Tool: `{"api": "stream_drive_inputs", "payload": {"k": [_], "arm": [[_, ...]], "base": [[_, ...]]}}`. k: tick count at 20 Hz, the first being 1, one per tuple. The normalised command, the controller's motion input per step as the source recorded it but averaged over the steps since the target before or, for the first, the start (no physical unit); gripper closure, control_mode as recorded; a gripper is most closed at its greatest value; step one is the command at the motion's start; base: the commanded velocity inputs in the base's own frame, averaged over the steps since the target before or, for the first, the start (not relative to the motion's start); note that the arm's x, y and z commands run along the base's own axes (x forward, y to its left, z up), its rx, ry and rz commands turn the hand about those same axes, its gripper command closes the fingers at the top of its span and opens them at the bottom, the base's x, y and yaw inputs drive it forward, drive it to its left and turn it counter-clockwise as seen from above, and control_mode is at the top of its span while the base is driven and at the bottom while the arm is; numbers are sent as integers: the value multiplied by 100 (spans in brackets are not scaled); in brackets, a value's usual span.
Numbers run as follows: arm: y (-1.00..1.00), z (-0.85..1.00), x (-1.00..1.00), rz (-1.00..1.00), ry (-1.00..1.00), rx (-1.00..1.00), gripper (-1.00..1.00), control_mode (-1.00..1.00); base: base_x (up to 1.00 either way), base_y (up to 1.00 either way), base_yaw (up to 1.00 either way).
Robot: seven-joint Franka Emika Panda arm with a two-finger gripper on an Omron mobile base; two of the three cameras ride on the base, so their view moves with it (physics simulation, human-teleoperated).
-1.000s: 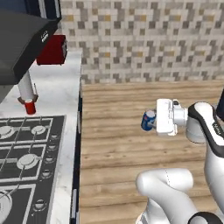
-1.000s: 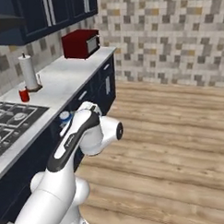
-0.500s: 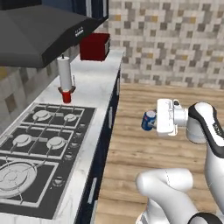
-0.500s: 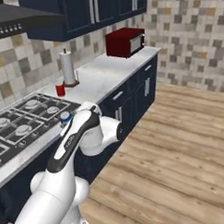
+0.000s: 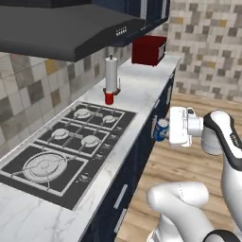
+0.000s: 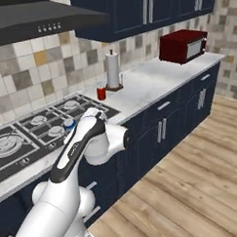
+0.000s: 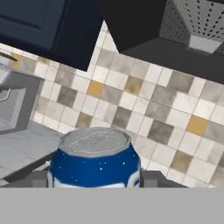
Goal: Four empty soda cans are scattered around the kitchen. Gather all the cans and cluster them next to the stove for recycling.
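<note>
A blue soda can (image 5: 161,128) with a silver top sits upright in my gripper (image 5: 166,131), which is shut on it. It hangs just off the counter's front edge, level with the far end of the black stove (image 5: 66,146). The hand view has the blue can (image 7: 95,162) up close, a dark fingertip (image 7: 38,178) on each side of it. From the right base view its silver top (image 6: 69,124) peeks over my arm, above the stove (image 6: 38,128). A red soda can (image 5: 109,98) stands on the counter just beyond the stove, also seen as the red can (image 6: 101,93).
A tall white paper towel roll (image 5: 111,72) stands right behind the red can. A red microwave (image 5: 149,49) sits further along the marble counter (image 5: 142,90). The dark range hood (image 5: 61,33) overhangs the stove. Wood floor (image 6: 191,185) lies open to my right.
The whole picture has shifted as the base moved: the stove and counter have swung into fuller, closer view. The blue can stays in my shut gripper, held the same way.
</note>
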Motion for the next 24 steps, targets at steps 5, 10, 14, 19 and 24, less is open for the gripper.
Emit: {"api": "stream_drive_inputs", "payload": {"k": [5,10,14,19,24], "arm": [[0,0,0,0,0,0,100,100],[0,0,0,0,0,0,100,100],[0,0,0,0,0,0,100,100],[0,0,0,0,0,0,100,100],[0,0,0,0,0,0,100,100]], "base": [[32,0,43],[36,0,42],[38,0,41],[44,0,39],[63,-2,25]]}}
